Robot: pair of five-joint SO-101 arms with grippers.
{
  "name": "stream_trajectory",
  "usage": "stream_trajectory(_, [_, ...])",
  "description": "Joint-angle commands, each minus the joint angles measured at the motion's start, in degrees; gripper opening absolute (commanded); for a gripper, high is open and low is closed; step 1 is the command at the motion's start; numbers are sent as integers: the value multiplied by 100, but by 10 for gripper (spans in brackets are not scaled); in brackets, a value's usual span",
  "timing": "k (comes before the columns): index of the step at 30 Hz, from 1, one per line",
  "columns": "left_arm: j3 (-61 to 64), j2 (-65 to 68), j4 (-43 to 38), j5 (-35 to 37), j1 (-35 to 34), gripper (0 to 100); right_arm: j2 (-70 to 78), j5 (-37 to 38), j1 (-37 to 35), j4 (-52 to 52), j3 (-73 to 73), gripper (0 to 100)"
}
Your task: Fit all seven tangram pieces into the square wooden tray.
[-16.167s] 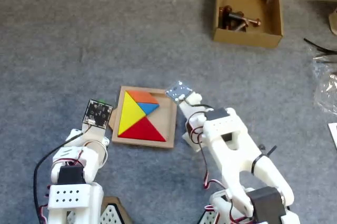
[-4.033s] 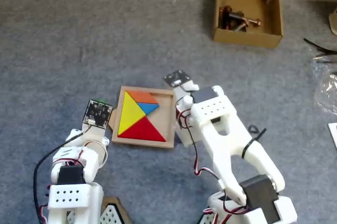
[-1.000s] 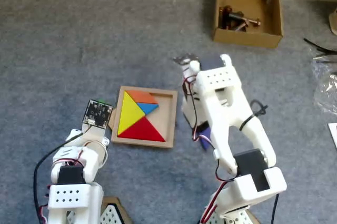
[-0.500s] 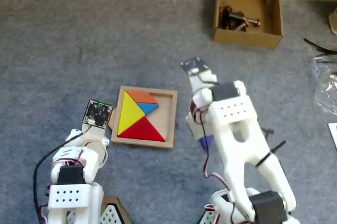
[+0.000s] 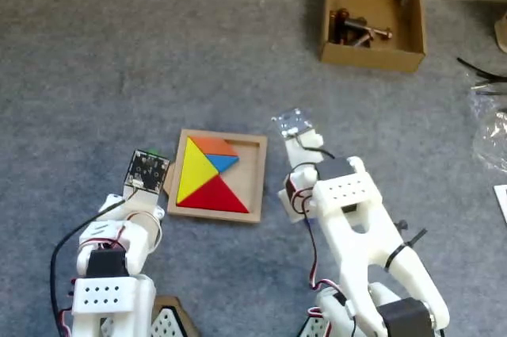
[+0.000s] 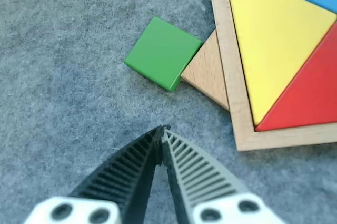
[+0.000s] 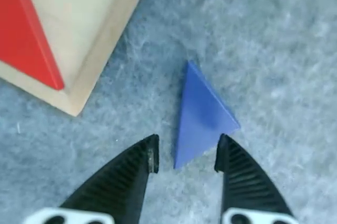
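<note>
From above, the square wooden tray (image 5: 252,170) sits half filled; the left wrist shows our left gripper (image 6: 161,132) pinched together near a green wooden square (image 6: 163,52); the right wrist shows our right gripper (image 7: 185,153) agape astride a blue wooden triangle (image 7: 202,116) beside the tray, so we should centre on it before closing.

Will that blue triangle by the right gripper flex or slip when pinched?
The blue triangle looks flat and rigid, so probably no flex. Its slanted edges could twist out of the right gripper. Flat on grey carpet, it shouldn't roll.
</note>
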Motion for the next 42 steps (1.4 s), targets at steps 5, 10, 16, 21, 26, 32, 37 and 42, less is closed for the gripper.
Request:
stream_trajectory(5, [127, -84, 18, -44, 66, 7, -224, 132, 119, -207, -57, 255])
stream_trajectory(10, [127, -84, 18, -44, 66, 7, -224, 132, 92, -233, 57, 331])
stream_trajectory(16, [127, -84, 18, -44, 66, 7, -224, 132, 92, -1068, 708, 331])
stream_trajectory(21, [127, -84, 18, -44, 66, 7, -224, 141, 92, -1209, 831, 331])
stream_trajectory(26, [127, -84, 18, -44, 66, 7, -224, 141, 84, -1437, 884, 331])
stream_trajectory(32, [127, -84, 18, -44, 66, 7, -215, 316, 57, -1824, 1095, 331])
stream_trajectory(37, [127, -84, 18, -44, 66, 7, -215, 299, 57, -1956, 1218, 331])
stream_trajectory(42, [127, -84, 18, -44, 66, 7, -215, 299, 57, -2185, 1226, 317])
